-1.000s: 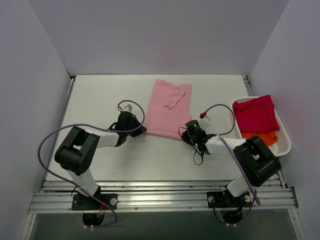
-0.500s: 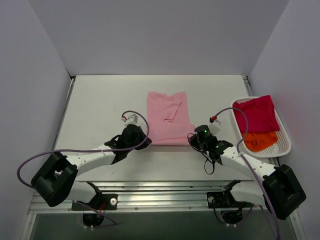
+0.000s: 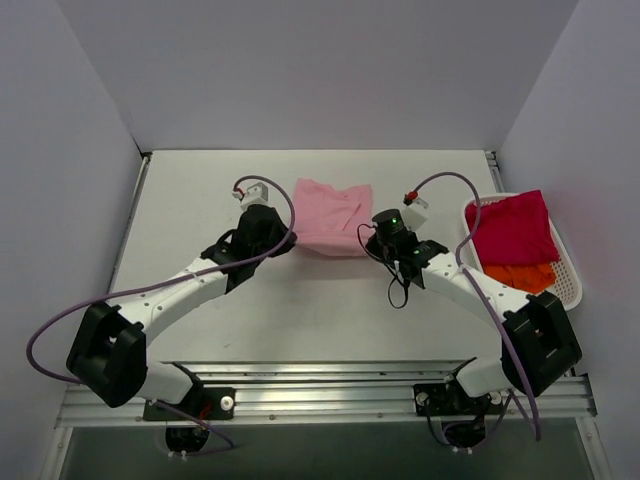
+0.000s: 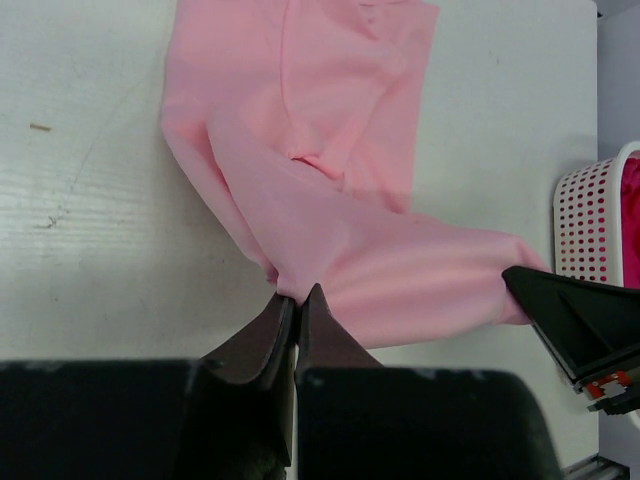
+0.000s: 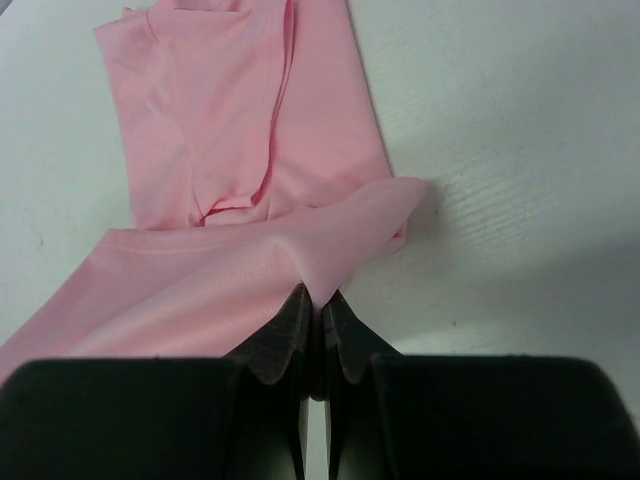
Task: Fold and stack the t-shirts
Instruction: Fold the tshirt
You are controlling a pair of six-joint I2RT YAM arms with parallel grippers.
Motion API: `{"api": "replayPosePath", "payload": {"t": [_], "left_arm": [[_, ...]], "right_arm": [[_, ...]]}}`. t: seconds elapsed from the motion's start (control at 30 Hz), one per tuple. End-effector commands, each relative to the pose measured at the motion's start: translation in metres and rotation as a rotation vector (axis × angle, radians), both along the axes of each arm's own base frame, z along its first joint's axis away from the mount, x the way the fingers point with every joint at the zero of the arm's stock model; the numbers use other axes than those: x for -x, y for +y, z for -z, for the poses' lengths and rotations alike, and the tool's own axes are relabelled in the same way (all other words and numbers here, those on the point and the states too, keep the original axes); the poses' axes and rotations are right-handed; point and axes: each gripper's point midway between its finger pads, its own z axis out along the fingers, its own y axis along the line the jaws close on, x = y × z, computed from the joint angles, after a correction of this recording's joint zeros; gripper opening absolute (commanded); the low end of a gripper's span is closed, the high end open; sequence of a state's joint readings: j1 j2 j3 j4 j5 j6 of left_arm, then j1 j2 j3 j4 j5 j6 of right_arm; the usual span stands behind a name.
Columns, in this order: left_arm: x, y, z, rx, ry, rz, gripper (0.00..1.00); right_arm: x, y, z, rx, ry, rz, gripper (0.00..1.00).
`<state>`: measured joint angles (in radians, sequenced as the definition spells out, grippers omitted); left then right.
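Observation:
The light pink t-shirt lies at the middle back of the table, its near part lifted and folded towards the back. My left gripper is shut on the shirt's near left corner. My right gripper is shut on its near right corner. The lifted hem hangs between both grippers over the rest of the shirt, which also shows in the right wrist view. A magenta-red t-shirt and an orange t-shirt lie in the white basket at the right.
The basket's rim shows at the right edge of the left wrist view. White walls close the table on the left, back and right. Purple cables loop over both arms.
Both grippers have moved towards the back of the table with the shirt's near corners, so the pink shirt looks shorter, folding over itself.

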<state>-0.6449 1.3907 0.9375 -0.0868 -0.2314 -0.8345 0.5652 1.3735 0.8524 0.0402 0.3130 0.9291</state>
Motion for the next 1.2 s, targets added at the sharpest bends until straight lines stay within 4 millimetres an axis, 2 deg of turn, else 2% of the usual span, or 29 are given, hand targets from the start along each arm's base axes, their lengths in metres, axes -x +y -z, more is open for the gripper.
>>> {"api": "replayPosePath", "payload": {"t": [0.0,0.03,0.1,0.17,0.27,0.3,0.33,0.37,0.47,0.5,0.57,0.6,0.63,0.67,0.7,0.73,0.77,0.8,0.83,0.87,0.9,0.93,0.97,1.0,1.03,1.07,1.1,1.13,1.17], "left_arm": [[-0.020,0.008,-0.015,-0.045,-0.025,-0.013,0.02],[-0.026,0.008,-0.023,-0.037,-0.039,-0.018,0.02],[-0.034,0.009,-0.024,-0.035,-0.037,-0.019,0.02],[-0.042,0.010,-0.031,-0.015,-0.042,-0.020,0.02],[-0.054,0.012,-0.033,0.002,-0.043,-0.013,0.02],[-0.057,0.013,-0.032,0.002,-0.041,-0.015,0.02],[-0.060,0.013,-0.033,0.009,-0.042,-0.013,0.02],[-0.066,0.015,-0.034,0.020,-0.041,-0.009,0.02],[-0.092,0.018,-0.034,0.035,-0.037,-0.001,0.03],[-0.112,0.013,-0.036,0.046,-0.040,0.011,0.03],[-0.141,0.011,-0.039,0.093,-0.030,0.046,0.04],[-0.166,0.012,-0.006,0.117,0.039,0.071,0.10],[-0.204,0.006,-0.053,0.147,-0.077,0.086,0.20],[-0.226,0.005,-0.059,0.155,-0.092,0.088,0.39],[-0.248,0.008,-0.001,0.187,0.040,0.121,0.86],[-0.278,0.002,-0.061,0.256,-0.086,0.166,0.94],[-0.287,0.000,-0.063,0.319,-0.058,0.176,0.94],[-0.292,0.002,-0.018,0.319,0.054,0.172,0.94],[-0.300,0.007,-0.052,0.308,-0.020,0.169,0.94],[-0.301,0.013,-0.044,0.251,-0.015,0.155,0.94],[-0.299,0.017,-0.062,0.230,-0.054,0.147,0.94],[-0.299,0.021,-0.074,0.219,-0.091,0.138,0.94],[-0.291,0.023,-0.038,0.198,-0.031,0.134,0.94],[-0.288,0.028,-0.090,0.208,-0.168,0.135,0.94],[-0.284,0.035,-0.093,0.194,-0.183,0.106,0.94],[-0.275,0.040,-0.071,0.170,-0.145,0.097,0.94],[-0.266,0.046,-0.093,0.162,-0.180,0.090,0.94],[-0.260,0.050,-0.090,0.144,-0.165,0.077,0.94],[-0.253,0.058,-0.101,0.110,-0.182,0.054,0.94]], "right_arm": [[-0.018,-0.008,-0.006,0.065,-0.012,0.031,0.00],[-0.024,-0.007,-0.007,0.067,-0.012,0.032,0.00],[-0.029,-0.004,-0.002,0.069,0.001,0.026,0.00],[-0.036,-0.003,-0.006,0.063,-0.004,0.021,0.00],[-0.047,-0.002,-0.005,0.067,0.001,0.021,0.00],[-0.050,-0.002,-0.010,0.059,-0.009,0.021,0.00],[-0.054,-0.001,-0.006,0.062,0.003,0.020,0.00],[-0.064,-0.003,-0.013,0.049,-0.010,0.030,0.00],[-0.087,-0.004,-0.008,0.042,0.004,0.034,0.00],[-0.110,-0.009,-0.012,0.047,-0.005,0.061,0.00],[-0.138,-0.023,-0.015,0.086,-0.009,0.141,0.00],[-0.159,-0.032,-0.017,0.090,-0.021,0.171,0.00],[-0.200,-0.024,-0.019,0.080,-0.039,0.168,0.28],[-0.223,-0.022,-0.017,0.066,-0.031,0.147,0.51],[-0.230,-0.034,0.038,0.127,0.116,0.147,0.92],[-0.264,-0.039,-0.020,0.121,-0.003,0.226,1.00],[-0.267,-0.041,-0.019,0.135,0.008,0.226,1.00],[-0.272,-0.041,-0.021,0.129,-0.009,0.225,1.00],[-0.268,-0.044,-0.024,0.129,-0.015,0.229,1.00],[-0.263,-0.047,-0.028,0.133,-0.028,0.232,1.00],[-0.264,-0.046,-0.067,0.088,-0.133,0.231,1.00],[-0.259,-0.045,-0.068,0.079,-0.143,0.222,1.00],[-0.246,-0.049,-0.051,0.093,-0.113,0.217,1.00],[-0.240,-0.051,-0.074,0.076,-0.163,0.223,1.00],[-0.235,-0.052,-0.075,0.072,-0.162,0.222,1.00],[-0.226,-0.054,-0.068,0.077,-0.141,0.222,1.00],[-0.219,-0.055,-0.079,0.072,-0.153,0.221,1.00],[-0.213,-0.056,-0.081,0.074,-0.153,0.220,1.00],[-0.202,-0.058,-0.069,0.091,-0.123,0.220,1.00]]}}
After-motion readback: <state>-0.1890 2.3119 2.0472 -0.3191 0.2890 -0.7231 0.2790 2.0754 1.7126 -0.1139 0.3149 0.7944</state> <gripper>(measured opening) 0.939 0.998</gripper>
